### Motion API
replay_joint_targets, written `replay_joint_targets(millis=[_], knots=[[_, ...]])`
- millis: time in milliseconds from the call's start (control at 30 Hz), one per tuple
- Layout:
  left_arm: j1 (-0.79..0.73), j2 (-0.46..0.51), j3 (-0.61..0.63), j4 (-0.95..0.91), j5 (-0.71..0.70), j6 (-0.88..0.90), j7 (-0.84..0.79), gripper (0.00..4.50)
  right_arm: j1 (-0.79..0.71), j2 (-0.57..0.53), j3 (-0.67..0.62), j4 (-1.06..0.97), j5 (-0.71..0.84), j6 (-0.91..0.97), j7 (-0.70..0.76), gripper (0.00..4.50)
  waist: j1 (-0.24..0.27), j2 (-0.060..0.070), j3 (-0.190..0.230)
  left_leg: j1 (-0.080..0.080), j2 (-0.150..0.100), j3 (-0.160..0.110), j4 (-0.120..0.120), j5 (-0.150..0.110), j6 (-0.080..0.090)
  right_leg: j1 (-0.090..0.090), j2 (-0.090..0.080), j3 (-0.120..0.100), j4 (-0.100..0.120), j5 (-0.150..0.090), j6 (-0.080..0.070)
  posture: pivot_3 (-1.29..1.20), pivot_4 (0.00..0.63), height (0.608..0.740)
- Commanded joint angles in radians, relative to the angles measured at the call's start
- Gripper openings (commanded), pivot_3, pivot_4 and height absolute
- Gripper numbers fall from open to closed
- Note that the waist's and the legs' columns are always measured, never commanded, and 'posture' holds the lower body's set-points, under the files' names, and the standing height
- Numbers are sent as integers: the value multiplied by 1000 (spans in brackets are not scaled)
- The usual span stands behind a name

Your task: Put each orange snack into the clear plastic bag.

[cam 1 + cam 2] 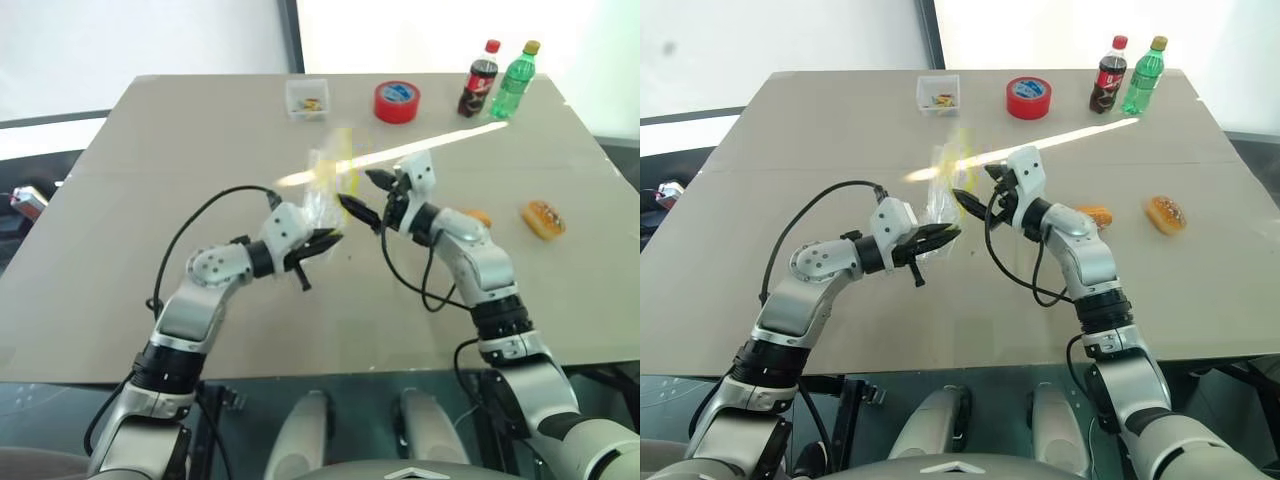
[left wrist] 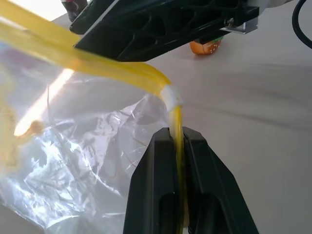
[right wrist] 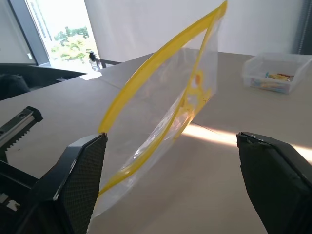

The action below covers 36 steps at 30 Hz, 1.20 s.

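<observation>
Clear bag (image 1: 325,180) is held upright above the table (image 1: 150,200) centre, w/ yellow seal strip clamped in left gripper (image 1: 325,242). Right gripper (image 1: 362,195) just beside bag, fingers wide apart, holding nothing. Two orange snacks (image 1: 543,218) (image 1: 1096,215) lie on table at right, outside bag.

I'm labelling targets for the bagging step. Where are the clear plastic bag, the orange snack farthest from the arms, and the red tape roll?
clear plastic bag (image 3: 165,112): right wrist view, on its transparent panel.
orange snack (image 1: 543,219): left eye view, on its bun top.
red tape roll (image 1: 397,101): left eye view, on its upper face.
</observation>
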Motion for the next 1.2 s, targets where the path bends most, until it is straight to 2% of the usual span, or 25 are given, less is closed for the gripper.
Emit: replay_joint_targets(millis=[33, 333, 633, 867, 1000, 1100, 1133, 1200], knots=[[-17, 1, 18, -15, -7, -24, -5, 0, 0, -15, 17, -51, 2, 5, 27, 4373, 0, 0, 0, 0, 0, 0, 0, 0, 0, 0, 0, 0, 0, 0, 0, 0, 150, 740], [-14, 1, 16, -15, 1, -38, -9, 0, -12, -68, 52, 12, -114, -72, -13, 4373, 0, 0, 0, 0, 0, 0, 0, 0, 0, 0, 0, 0, 0, 0, 0, 0, 150, 740], [-28, -1, 46, 54, -5, -89, 0, 0, 25, -198, -14, -75, -76, -25, 50, 4373, 2, 0, 0, 0, 0, 0, 0, 0, 0, 0, 0, 0, 0, 0, 0, 0, 150, 740], [-101, -19, 79, 229, -35, -202, -73, 0, 72, -319, -12, -216, -31, 101, 131, 4373, 2, 0, 0, 0, 0, 2, 0, 0, 0, 0, 0, 0, 0, 0, 0, 0, 150, 740], [-133, -25, 84, 309, -49, -252, -124, 0, 71, -318, -8, -281, -31, 109, 111, 4373, -1, 0, 0, 0, 0, 2, 0, 0, 0, 0, 0, 0, 0, 0, 0, 0, 150, 740], [-152, -30, 83, 354, -50, -291, -157, 0, 58, -308, -1, -305, -39, 119, 92, 3622, 1, 0, 0, 0, 0, 2, 0, 0, 0, 0, 0, 0, 0, 0, 0, 0, 150, 740], [-159, -33, 83, 367, -51, -301, -165, 0, 56, -302, -2, -308, -37, 129, 85, 3238, 2, 0, 0, 0, 0, 2, 0, 0, 0, 0, 0, 0, 0, 0, 0, 0, 150, 740], [-172, -38, 85, 393, -51, -318, -180, 0, 54, -288, -7, -308, -23, 155, 74, 2174, 3, 0, 0, 0, 0, 2, 1, 0, 0, 0, 0, 0, 0, 0, 0, 0, 150, 740]])
